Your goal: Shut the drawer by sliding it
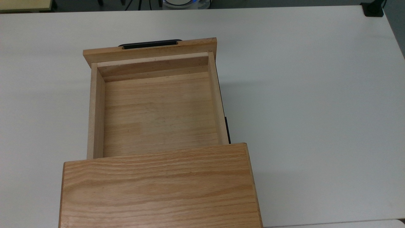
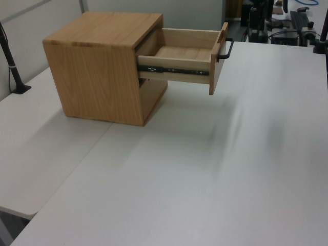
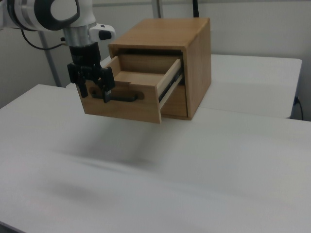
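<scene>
We see our arm (image 3: 46,14) as glossy white rounded shells with a dark grey ring at the joint and a grey metal collar below it. A small white block with a dark dot sticks out at the wrist. A thin black cable trails off it. Our gripper (image 3: 92,87) is matt black, with two blocky fingers (image 3: 106,86).
</scene>
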Robot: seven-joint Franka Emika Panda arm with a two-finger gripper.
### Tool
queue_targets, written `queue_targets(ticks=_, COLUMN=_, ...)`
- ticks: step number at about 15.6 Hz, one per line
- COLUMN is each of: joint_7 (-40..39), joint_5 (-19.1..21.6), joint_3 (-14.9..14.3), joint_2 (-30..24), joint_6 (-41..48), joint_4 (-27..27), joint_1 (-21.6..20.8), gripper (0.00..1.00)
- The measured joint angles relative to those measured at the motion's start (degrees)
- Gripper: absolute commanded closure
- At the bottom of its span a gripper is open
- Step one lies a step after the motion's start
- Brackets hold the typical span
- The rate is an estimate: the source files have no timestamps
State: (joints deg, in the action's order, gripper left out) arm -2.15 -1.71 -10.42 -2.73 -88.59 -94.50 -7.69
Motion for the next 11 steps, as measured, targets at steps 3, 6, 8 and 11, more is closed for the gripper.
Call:
queue_targets(ticks=3, joint_7=-0.03, joint_5=0.0, joint_3=0.0, joint_2=0.01, joint_6=0.01, joint_4=0.0, joint_1=0.0, gripper=0.64)
queue_targets(ticks=6, joint_7=-0.6, joint_5=0.0, joint_3=0.0, joint_2=0.25, joint_6=0.01, joint_4=-0.03, joint_1=-0.01, gripper=0.83)
queue_targets(ticks=8, joint_7=-0.94, joint_5=0.0, joint_3=0.04, joint_2=0.69, joint_6=0.01, joint_4=-0.1, joint_1=-0.11, gripper=0.87)
queue_targets(ticks=11, joint_7=-1.14, joint_5=0.0, joint_3=0.23, joint_2=1.8, joint_6=-0.07, joint_4=-0.13, joint_1=-0.28, gripper=0.87)
